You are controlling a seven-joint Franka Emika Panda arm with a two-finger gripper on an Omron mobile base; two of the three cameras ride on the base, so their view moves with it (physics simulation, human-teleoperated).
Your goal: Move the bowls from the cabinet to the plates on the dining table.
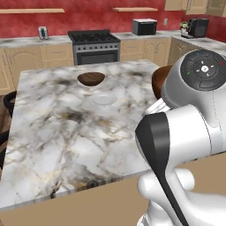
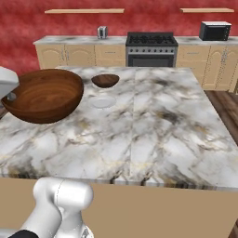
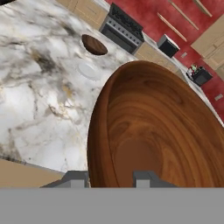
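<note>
I have the tool (image 3: 111,178) clamped on the rim of the reddish-brown glossy wooden bowl (image 3: 153,131), held above the marble worktop (image 3: 39,100), and should carry it level to the pale round plate (image 3: 89,70) ahead, short of the dark brown bowl (image 3: 94,44).

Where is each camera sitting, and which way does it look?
Left base view: behind the arm on its left, facing the marble dining table and stove; the white arm shows at right.
Right base view: behind on the right, same table; the arm's base shows bottom left.
Hand view: on the hand, looking along the fingers into the reddish bowl they hold.
All share the dark bowl sitting on a plate and the bare plate.
</note>
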